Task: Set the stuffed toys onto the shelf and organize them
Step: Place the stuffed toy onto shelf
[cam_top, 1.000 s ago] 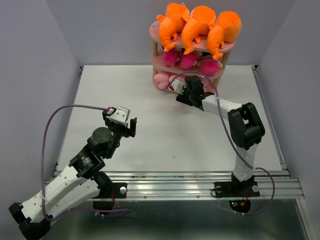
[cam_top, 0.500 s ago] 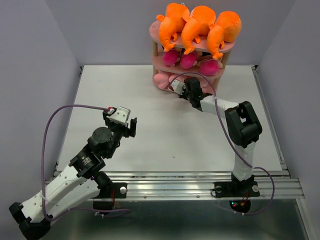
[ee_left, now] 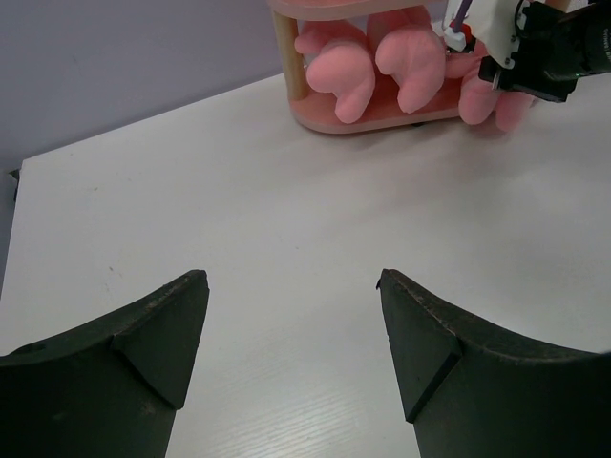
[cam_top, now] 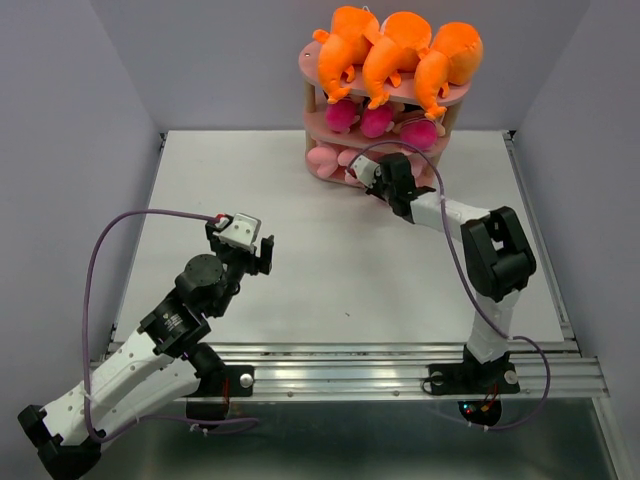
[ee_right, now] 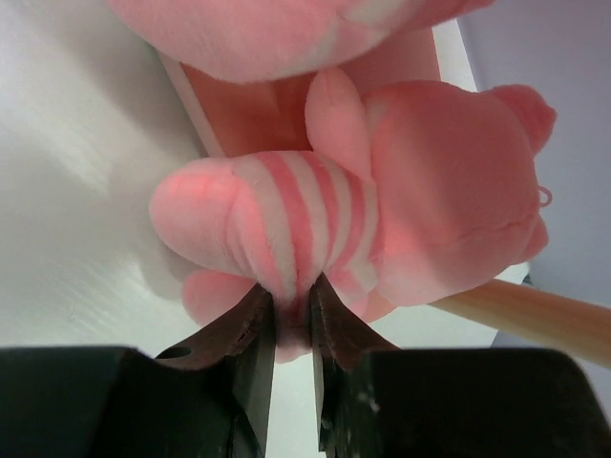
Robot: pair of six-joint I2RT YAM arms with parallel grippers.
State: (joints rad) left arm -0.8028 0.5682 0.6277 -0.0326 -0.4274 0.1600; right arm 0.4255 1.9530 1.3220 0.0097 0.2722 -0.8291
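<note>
Nearing the end: right gripper [ee_right: 291,301] jaws clench the seemingly last striped pig [ee_right: 430,191] at the shelf [cam_top: 311,100] bottom tier, other toys [cam_top: 395,55] shelved, left gripper [ee_left: 291,279] jaws spread empty.

Pale pink pig [ee_right: 382,191] banded with darker pink and whitish stripes, nipped between the black fingers [ee_right: 253,329] of the right gripper [ee_right: 291,298]. Beyond those fingertips, pink shelf [ee_left: 363,122] on light wooden posts [ee_left: 286,52]; orange toys [cam_top: 400,50] up top, magenta toys [cam_top: 375,122] on the middle tier. White table [cam_top: 300,260] beneath. Black fingers likewise on the left gripper [ee_left: 291,286], purple cable [cam_top: 150,211] trailing behind it.
</note>
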